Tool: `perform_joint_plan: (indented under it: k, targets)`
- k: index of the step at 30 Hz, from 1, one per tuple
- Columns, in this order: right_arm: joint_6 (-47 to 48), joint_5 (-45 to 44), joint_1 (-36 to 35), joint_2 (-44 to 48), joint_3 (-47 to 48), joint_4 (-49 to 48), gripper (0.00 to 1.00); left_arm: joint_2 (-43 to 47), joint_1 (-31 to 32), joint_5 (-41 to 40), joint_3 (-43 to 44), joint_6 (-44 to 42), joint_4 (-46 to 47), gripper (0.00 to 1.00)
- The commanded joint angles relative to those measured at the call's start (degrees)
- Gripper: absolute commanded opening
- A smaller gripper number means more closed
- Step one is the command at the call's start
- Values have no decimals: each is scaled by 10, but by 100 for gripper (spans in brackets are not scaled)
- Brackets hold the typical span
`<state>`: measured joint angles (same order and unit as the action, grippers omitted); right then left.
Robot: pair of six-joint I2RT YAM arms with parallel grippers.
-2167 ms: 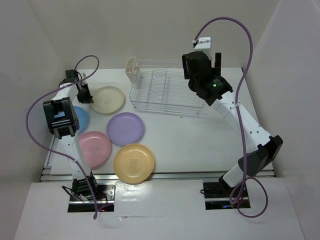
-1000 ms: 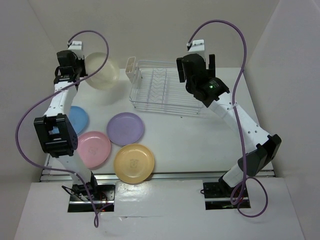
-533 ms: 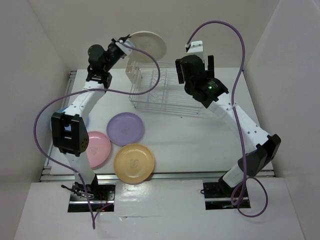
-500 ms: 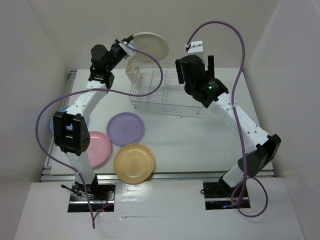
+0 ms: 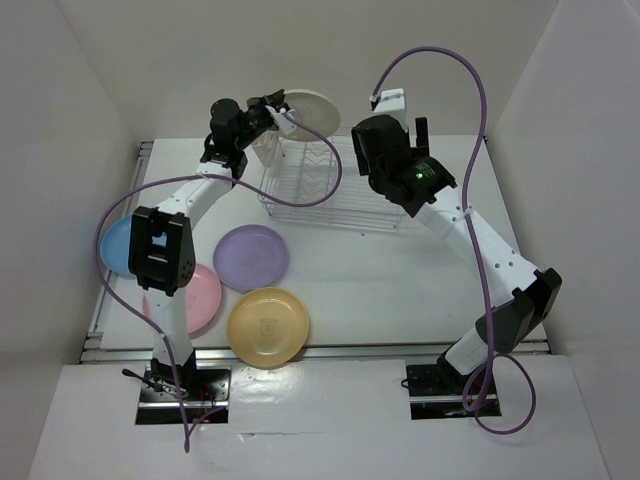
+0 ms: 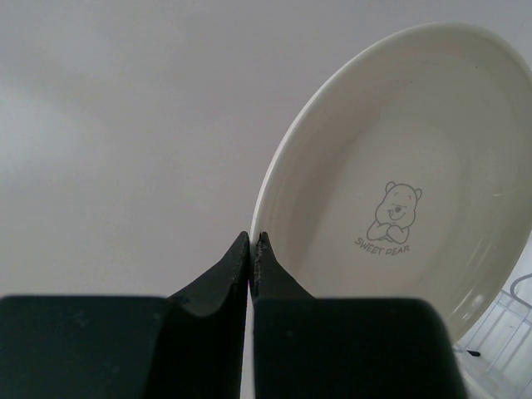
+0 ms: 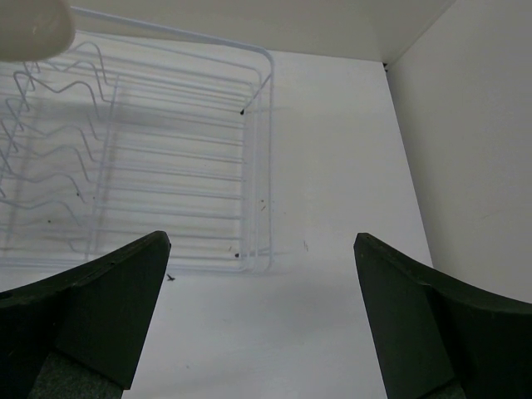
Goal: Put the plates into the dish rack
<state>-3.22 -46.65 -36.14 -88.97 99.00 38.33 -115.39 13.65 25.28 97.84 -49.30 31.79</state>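
- Rectangular white wire dish rack: it stands at the far side of the white tabletop, where it stood two seconds ago. No plate is in its slots yet.
- Left arm: it has swung from the left edge of the tabletop, up and across to the rack's left end.
- Round cream plastic plate: it no longer lies flat beside the others. It is now in the air, tilted on edge, above the rack's far left corner. Judgement: the carry is nearly complete, and lowering the plate between the prongs remains.
- Remaining plates: light blue plate, purple plate, pink plate and yellow-orange plate. All lie flat on the tabletop, unchanged. Judgement: the first of five loads is in progress.
- Left gripper: its jaws are almost together, pinching the cream plate's rim.
- Right gripper: its jaws are spread wide and hold nothing. It hovers over the rack's right end, almost where it was.
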Motion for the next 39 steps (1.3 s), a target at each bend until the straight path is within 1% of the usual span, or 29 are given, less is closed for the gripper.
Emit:
perform_joint_plan:
  k: [1,5,12,19,27,30,31,39]
  targets:
    - [-25,-4,-5,20,13,49,100,-23,-1,3,38,1,75,0]
    - [-32,-4,-5,20,25,72,100,-61,10,3,62,1,67,0]
    - [-32,-9,-5,2,44,72,100,-127,35,-21,107,-7,37,0]
    - [-32,-9,-5,-10,44,72,100,-157,45,-39,118,-18,31,0]
    - [-32,-19,-5,-21,44,67,100,-157,34,-51,93,-30,13,0]
    - [-32,-19,-5,-21,39,67,100,-143,22,-71,59,-30,19,0]
    - [-32,-26,-5,-21,39,67,100,-132,22,-71,35,-30,19,0]
    - [-27,-27,-5,-21,20,55,100,-99,15,-58,-54,-12,24,0]
